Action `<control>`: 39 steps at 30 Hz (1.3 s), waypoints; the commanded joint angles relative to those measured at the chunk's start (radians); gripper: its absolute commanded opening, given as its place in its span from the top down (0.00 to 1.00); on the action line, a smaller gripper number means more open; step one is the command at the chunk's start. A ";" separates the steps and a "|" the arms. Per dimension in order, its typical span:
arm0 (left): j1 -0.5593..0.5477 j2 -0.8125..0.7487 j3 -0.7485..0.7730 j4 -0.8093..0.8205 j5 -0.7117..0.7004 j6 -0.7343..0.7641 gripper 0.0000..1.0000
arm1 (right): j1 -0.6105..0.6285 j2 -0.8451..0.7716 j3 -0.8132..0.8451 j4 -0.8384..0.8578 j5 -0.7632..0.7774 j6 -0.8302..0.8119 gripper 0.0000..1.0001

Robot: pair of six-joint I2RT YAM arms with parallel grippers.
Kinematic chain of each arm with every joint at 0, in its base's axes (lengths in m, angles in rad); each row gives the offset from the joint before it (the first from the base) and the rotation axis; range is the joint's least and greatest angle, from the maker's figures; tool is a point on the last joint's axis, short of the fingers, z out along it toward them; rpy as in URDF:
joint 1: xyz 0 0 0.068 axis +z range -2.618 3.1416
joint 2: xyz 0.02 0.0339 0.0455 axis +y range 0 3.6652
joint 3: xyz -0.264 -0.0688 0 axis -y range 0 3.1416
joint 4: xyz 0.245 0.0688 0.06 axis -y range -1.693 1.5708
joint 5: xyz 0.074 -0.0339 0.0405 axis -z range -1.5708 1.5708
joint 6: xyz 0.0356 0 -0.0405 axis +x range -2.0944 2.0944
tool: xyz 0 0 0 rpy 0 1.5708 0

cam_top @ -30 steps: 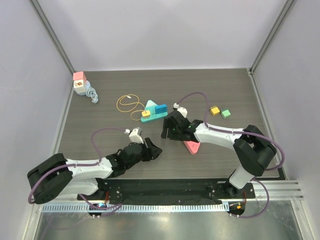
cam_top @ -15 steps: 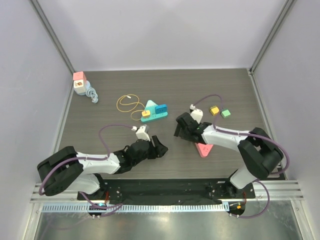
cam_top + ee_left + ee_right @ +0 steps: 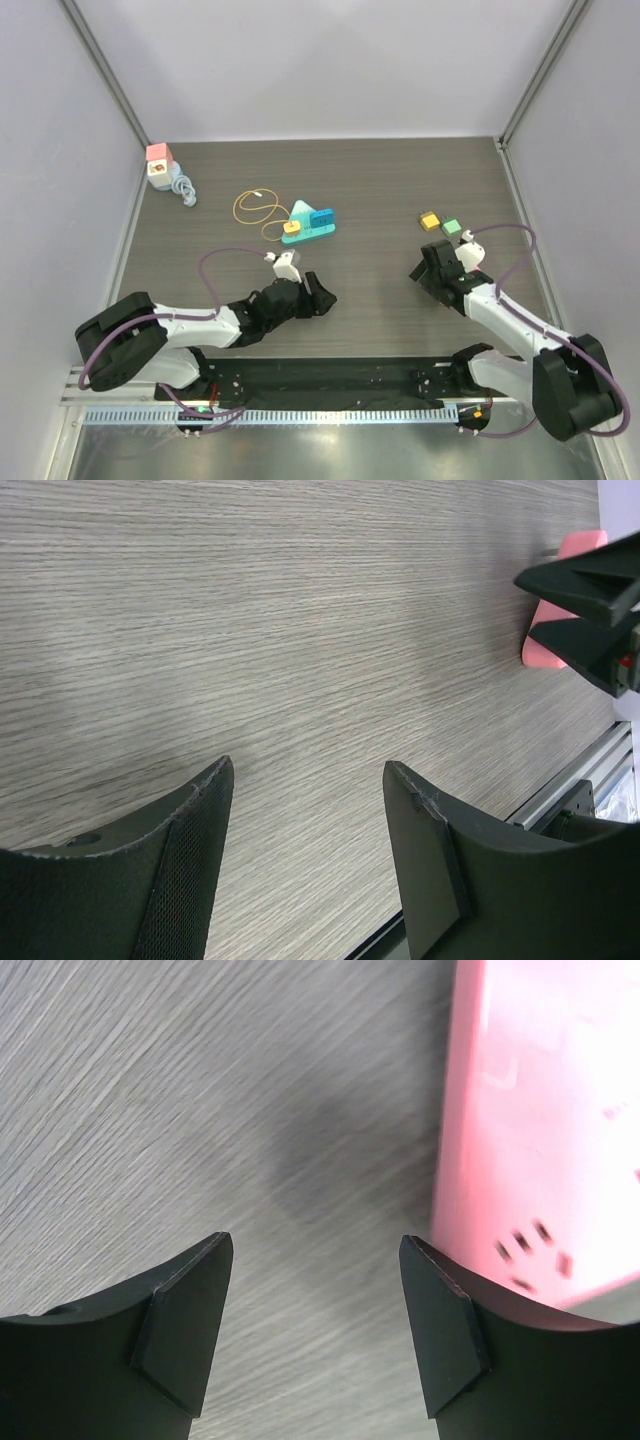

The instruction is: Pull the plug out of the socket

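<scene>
A teal socket block (image 3: 306,226) lies at mid-table with an orange plug (image 3: 291,227) and a blue piece (image 3: 322,217) on it. A pink socket block (image 3: 540,1130) with small slots shows right of my right gripper (image 3: 315,1245), beside its right finger and not between the jaws. It also shows in the left wrist view (image 3: 565,600), and my arm hides it in the top view. My right gripper (image 3: 420,268) is open and empty. My left gripper (image 3: 318,293) is open and empty over bare table (image 3: 310,770), in front of the teal block.
A pink and white adapter (image 3: 159,163) with a grey cord (image 3: 183,188) sits at the far left corner. A yellow cable loop (image 3: 258,207) lies left of the teal block. Yellow (image 3: 430,221) and green (image 3: 451,227) blocks lie beyond my right gripper. The table's metal rail (image 3: 590,770) is near.
My right arm has swung from the table's middle to the right, and the pink block has moved right with it. My left gripper edged right, then stayed put.
</scene>
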 commanded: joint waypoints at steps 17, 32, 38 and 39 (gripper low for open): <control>-0.007 0.005 0.050 0.003 -0.005 0.036 0.18 | -0.093 -0.171 -0.005 -0.206 0.117 0.041 0.24; 0.011 -0.141 0.113 -0.164 -0.169 0.082 0.01 | 0.002 -0.307 -0.020 0.010 -0.181 -0.120 0.22; 0.195 -0.176 0.189 -0.194 -0.087 0.131 0.00 | 0.137 -0.146 0.034 0.105 -0.178 -0.118 0.20; 0.218 -0.173 0.205 -0.204 -0.081 0.133 0.00 | 0.154 -0.086 0.044 0.135 -0.182 -0.118 0.20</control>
